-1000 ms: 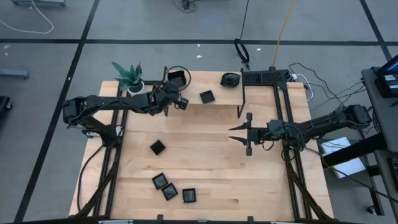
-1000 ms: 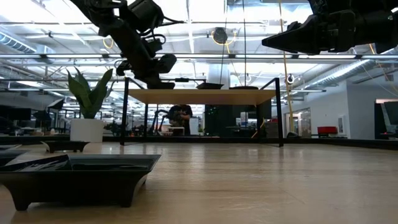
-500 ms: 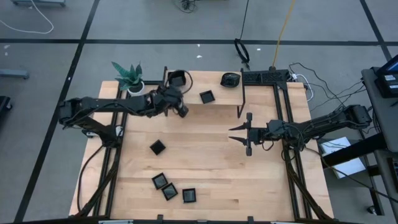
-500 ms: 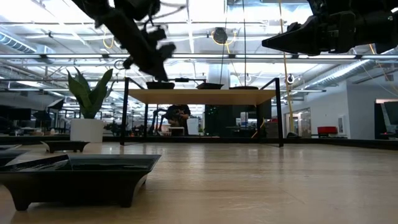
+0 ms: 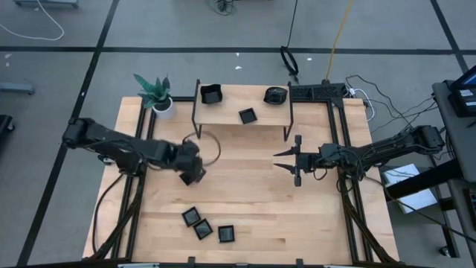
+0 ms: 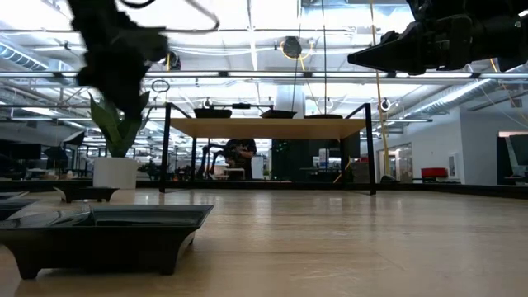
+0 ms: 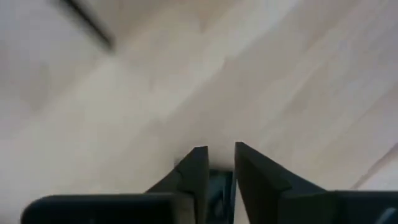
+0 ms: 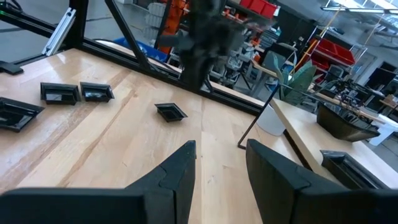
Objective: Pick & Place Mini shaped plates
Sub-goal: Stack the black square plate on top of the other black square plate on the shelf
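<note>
**Left arm back from the shelf, over the lone plate**

Swinging away from the raised shelf (image 5: 242,104) at the table's far edge, where it hung a second ago, the left gripper (image 5: 192,170) now sits above the single plate near the table's middle; in the high view the arm covers that plate. The left wrist view shows its fingers (image 7: 198,171) a narrow gap apart, with something dark low between them, probably that plate, though I cannot tell whether they touch it. They were pressed together a moment back and are parting.

Right gripper (image 5: 286,158) has not shifted: it hovers over the table's right half, fingers (image 8: 183,163) spread and holding nothing.

Three plates look placed on the shelf: a deep square one (image 5: 211,94) at its left end, a flat square one (image 5: 247,115) mid-shelf, and a rounded one (image 5: 275,94) at its right end. Left on the table are a cluster of three plates (image 5: 202,223) near the front edge, plus the one under the left gripper. By my reckoning, under half is done, and the next step is a grasp on the lone plate.
</note>
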